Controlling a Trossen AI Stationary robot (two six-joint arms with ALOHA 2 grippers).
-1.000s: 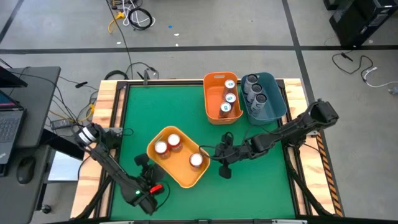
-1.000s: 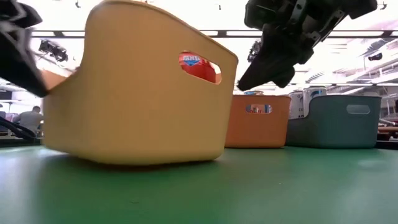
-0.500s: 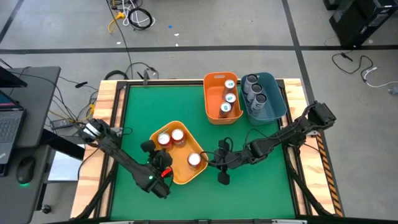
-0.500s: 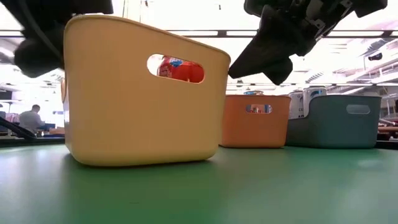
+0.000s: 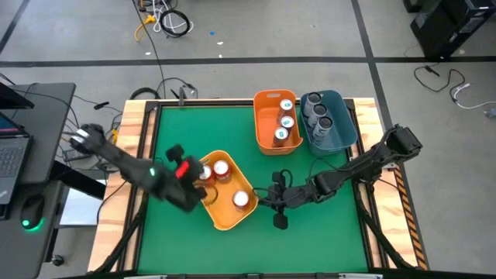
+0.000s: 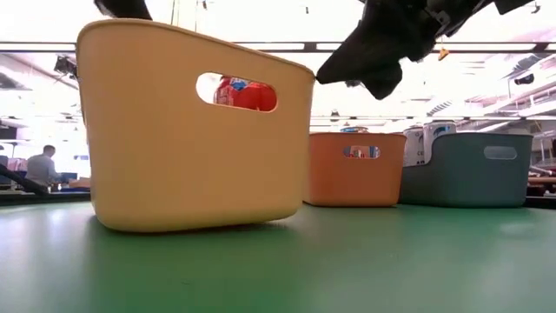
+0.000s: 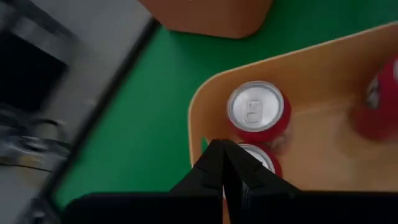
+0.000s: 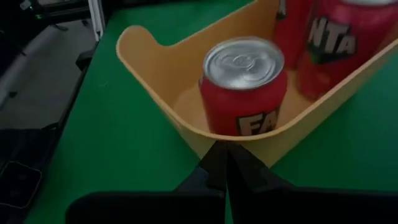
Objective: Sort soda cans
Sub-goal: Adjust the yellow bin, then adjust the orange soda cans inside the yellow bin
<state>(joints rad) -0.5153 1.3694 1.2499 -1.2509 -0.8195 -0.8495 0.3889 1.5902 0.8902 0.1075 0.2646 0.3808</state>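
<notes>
Both grippers — left (image 5: 195, 180), right (image 5: 273, 200) — fingers pressed together, flank the yellow bin (image 5: 219, 221) of 3 red cans (image 5: 240, 200) — a shove could tip it.

Grey tiled floor (image 5: 256, 31) with loose cables (image 5: 167, 19), desk (image 5: 39, 116) beside.

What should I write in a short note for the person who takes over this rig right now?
Left end effector: shut, empty, at the yellow bin's left rim.
Right end effector: shut, empty, at the same bin's right rim.
Three red-orange cans stand in the yellow bin, three dark reddish-brown cans in the orange bin, dark cans in the blue bin.
Done: no can lies loose on the table.
Left: probably only straightening the yellow bin.
</notes>
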